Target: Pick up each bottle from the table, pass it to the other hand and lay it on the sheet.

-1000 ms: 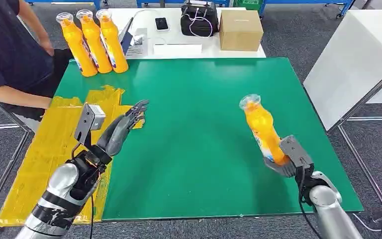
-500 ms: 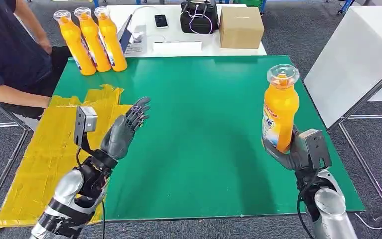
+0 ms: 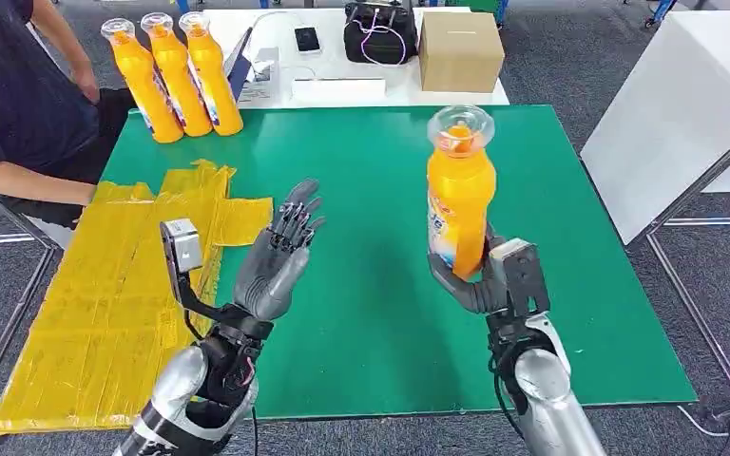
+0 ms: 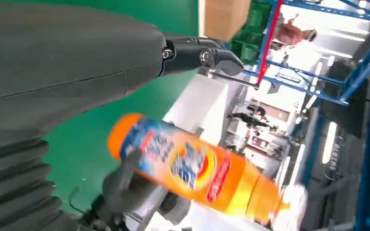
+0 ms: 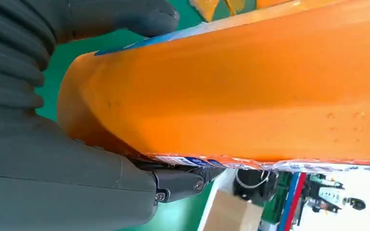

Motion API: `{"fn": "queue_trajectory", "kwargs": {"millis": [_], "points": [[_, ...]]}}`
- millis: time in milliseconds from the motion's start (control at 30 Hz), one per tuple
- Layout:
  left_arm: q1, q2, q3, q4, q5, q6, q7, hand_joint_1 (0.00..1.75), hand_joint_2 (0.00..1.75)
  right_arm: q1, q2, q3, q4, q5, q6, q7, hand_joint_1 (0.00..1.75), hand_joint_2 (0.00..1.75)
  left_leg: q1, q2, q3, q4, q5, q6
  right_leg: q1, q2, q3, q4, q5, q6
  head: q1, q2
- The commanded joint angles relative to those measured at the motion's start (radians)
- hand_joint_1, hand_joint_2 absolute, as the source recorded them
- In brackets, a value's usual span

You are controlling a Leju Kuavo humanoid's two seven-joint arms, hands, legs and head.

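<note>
My right hand (image 3: 480, 280) grips the lower body of an orange bottle (image 3: 458, 195) and holds it upright above the green table (image 3: 380, 180), right of centre. The same bottle (image 4: 197, 168) shows in the left wrist view, and its orange side (image 5: 250, 91) shows close up in the right wrist view. My left hand (image 3: 280, 256) is raised, palm facing the bottle, fingers spread and holding nothing, a short gap away. Three more orange bottles (image 3: 176, 76) stand at the table's far left corner. The yellow sheet (image 3: 114, 285) lies along the table's left side.
A person in a dark shirt (image 3: 9, 95) sits at the far left, by the sheet. Behind the green table, a white table carries a cardboard box (image 3: 460, 49), a black bag (image 3: 380, 31) and a phone (image 3: 308, 39). A white panel (image 3: 675, 104) stands at the right.
My right hand has lifted the bottle off the table, turned it upright and carried it left toward the centre. My left hand has risen and moved right toward it.
</note>
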Motion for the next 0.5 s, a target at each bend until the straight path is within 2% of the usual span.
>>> {"fn": "queue_trajectory", "kwargs": {"millis": [33, 267, 500], "points": [[-0.052, -0.008, -0.096, 0.056, -0.012, 0.029, -0.009, 0.0, 1.75, -0.127, 0.036, 0.141, 0.166, 0.029, -0.038, 0.009, 1.75, 1.75, 0.0, 0.002, 0.004, 0.0, -0.001, -0.001, 0.0, 0.002, 0.004, -0.001, -0.001, 0.0, 0.0, 0.0], [-0.06, -0.018, -0.094, 0.093, 0.009, 0.066, -0.008, 0.0, 1.75, -0.159, 0.048, 0.243, 0.223, 0.144, -0.099, 0.027, 1.75, 1.75, 0.0, 0.002, 0.003, -0.001, -0.001, -0.001, 0.0, 0.002, 0.003, -0.001, 0.0, 0.0, 0.0, 0.0], [-0.062, -0.019, -0.093, 0.097, 0.01, 0.068, -0.008, 0.0, 1.75, -0.159, 0.053, 0.251, 0.227, 0.153, -0.106, 0.029, 1.75, 1.75, 0.0, 0.001, 0.002, 0.0, 0.0, 0.0, 0.0, 0.001, 0.001, 0.0, 0.0, 0.0, 0.0, 0.0]]}}
